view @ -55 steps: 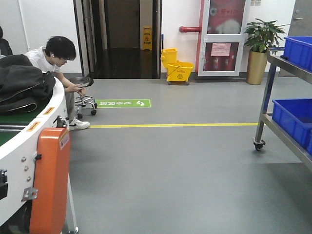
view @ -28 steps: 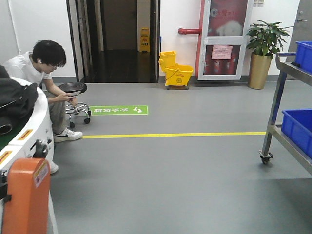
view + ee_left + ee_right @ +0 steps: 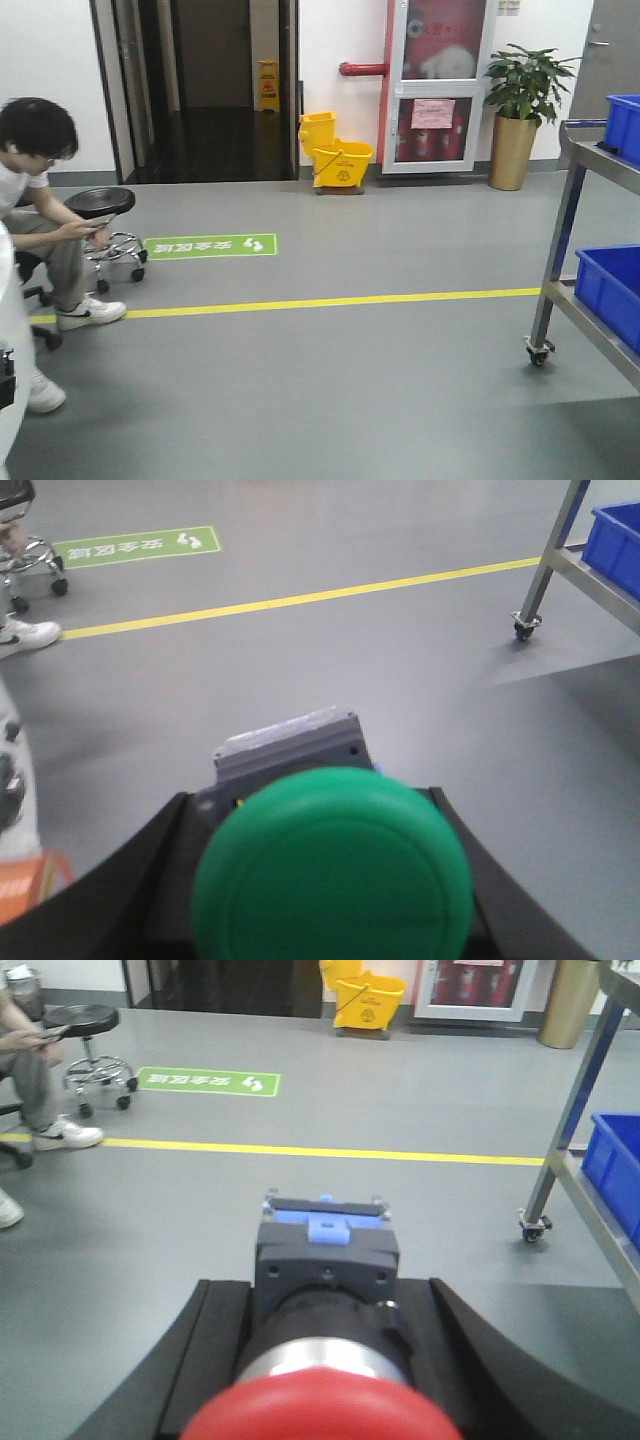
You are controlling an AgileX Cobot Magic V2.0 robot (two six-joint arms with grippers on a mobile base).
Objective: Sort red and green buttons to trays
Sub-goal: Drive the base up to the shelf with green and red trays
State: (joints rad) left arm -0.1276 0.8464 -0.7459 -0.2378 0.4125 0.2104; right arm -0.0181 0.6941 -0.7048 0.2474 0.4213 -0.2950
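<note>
Grey floor (image 3: 330,380) fills most of the front view, crossed from side to side by a yellow line (image 3: 330,300). A dark doorway (image 3: 200,90) opens in the far wall, and a red-framed cabinet (image 3: 432,85) stands to its right. At the right edge stands a metal cart (image 3: 555,255) on castors. It carries one blue crate (image 3: 610,285) on its lower shelf and another blue crate (image 3: 625,125) on the shelf above. At the left edge a person (image 3: 40,200) in a white shirt sits bent forward, looking down at something held in the hands. A black stool (image 3: 100,203) stands just beside the person's knees. A potted plant (image 3: 520,100) and a yellow mop bucket (image 3: 335,155) stand against the far wall. A green floor sign (image 3: 210,245) lies beyond the yellow line, near the stool.

In the left wrist view the left pincer (image 3: 310,795) is clenched on the green button (image 3: 335,870). The domed cap faces the camera and the dark blocky body points away, held in the air above the floor between the black fingers (image 3: 130,880).

In the right wrist view the right pincer (image 3: 322,1282) grasps the red button (image 3: 326,1300) the same way. The red cap is cut off by the bottom edge, a metal ring sits behind it, and a small blue piece is on the far end of the dark body.
</note>
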